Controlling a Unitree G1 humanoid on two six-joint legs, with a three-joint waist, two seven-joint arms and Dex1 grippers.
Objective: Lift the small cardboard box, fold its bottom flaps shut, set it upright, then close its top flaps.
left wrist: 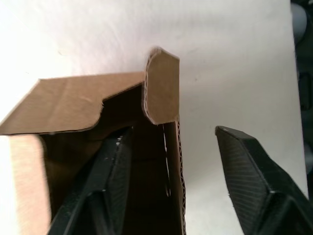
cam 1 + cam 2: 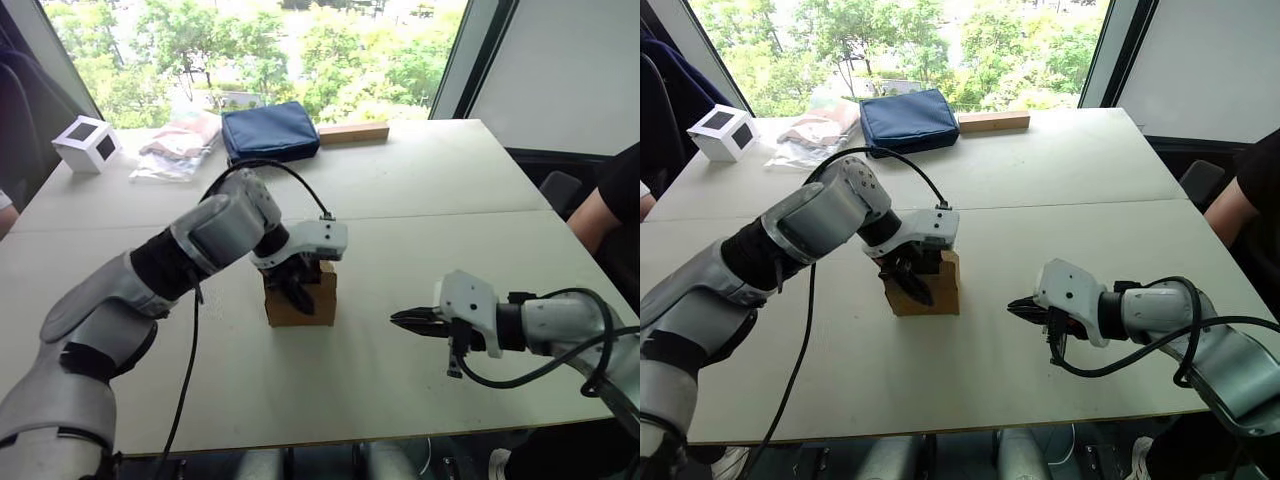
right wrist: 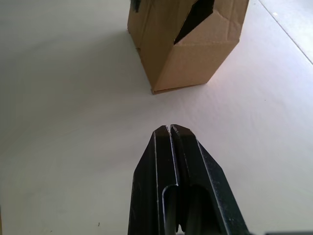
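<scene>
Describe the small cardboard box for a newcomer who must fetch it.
On the white table, look near the middle, under the left gripper. The small cardboard box stands there: plain brown with open flaps, unlike the white cube at the far edge.

The small cardboard box (image 2: 300,297), plain brown and unprinted, stands upright on the table (image 2: 420,210) near its middle. Its top flaps (image 1: 161,88) are open, one raised, another folded partly over the dark opening.
</scene>
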